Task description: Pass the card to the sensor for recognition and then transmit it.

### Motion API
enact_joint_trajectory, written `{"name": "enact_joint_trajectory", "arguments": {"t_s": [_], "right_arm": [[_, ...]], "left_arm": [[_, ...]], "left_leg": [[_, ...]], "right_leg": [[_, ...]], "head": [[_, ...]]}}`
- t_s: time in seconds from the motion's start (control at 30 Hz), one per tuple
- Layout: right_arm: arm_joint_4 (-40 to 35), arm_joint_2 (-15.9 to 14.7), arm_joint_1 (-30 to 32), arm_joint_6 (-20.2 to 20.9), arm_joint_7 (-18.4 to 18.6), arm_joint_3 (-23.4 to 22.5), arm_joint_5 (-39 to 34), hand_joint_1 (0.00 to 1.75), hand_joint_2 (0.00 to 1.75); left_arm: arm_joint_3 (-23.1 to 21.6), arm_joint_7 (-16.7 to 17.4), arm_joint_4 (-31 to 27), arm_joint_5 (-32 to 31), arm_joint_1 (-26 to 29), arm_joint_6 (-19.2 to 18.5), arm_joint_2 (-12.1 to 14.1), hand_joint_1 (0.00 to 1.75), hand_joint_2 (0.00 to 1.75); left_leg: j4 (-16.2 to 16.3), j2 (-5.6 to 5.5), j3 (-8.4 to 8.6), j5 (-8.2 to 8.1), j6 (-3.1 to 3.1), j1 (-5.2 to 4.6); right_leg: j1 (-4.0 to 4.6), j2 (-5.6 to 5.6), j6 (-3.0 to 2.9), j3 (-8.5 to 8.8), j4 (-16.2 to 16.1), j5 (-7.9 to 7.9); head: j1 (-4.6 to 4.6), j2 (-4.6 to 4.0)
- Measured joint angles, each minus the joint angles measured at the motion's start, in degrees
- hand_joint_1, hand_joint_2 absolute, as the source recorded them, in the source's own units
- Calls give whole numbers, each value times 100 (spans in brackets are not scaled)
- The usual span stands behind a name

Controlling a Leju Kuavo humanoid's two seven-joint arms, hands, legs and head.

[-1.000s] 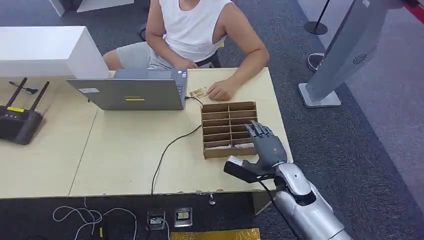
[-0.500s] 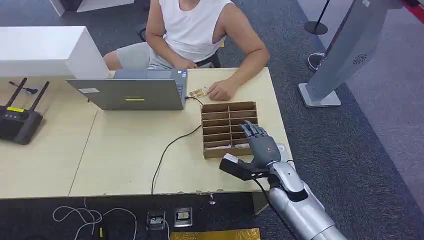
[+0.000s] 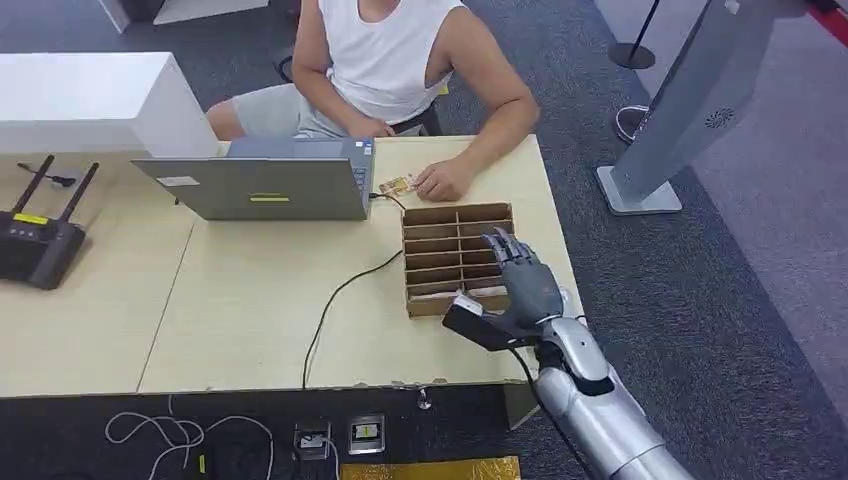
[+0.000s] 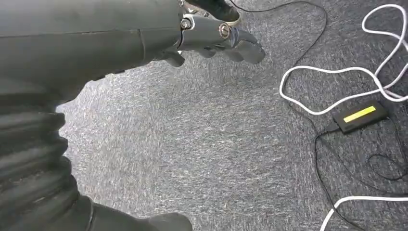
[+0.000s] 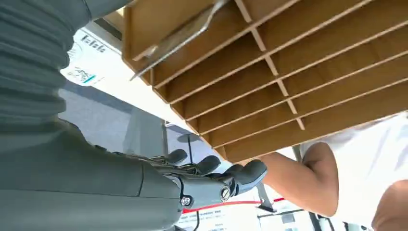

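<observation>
Card (image 5: pixel 178 36) lies flat on table beyond cardboard organizer, by seated person's fingers.

Office or demo hall, grey carpet (image 3: pixel 720 300), desks (image 3: pixel 250 320), laptop (image 3: pixel 265 185), router (image 3: pixel 38 245), floor cables (image 4: pixel 332 91), barrier post (image 3: pixel 632 50)
</observation>
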Motion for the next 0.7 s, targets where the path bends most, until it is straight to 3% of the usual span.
{"name": "enact_joint_trajectory", "arguments": {"t_s": [0.7], "right_arm": [[181,65,48,190,98,0,-144,0,175]], "left_arm": [[0,11,0,-2,-3,0,15,0,175]], "left_leg": [[0,0,1,0,0,0]], "right_leg": [[0,1,0,-1,0,0]], "head": [[0,0]]}}
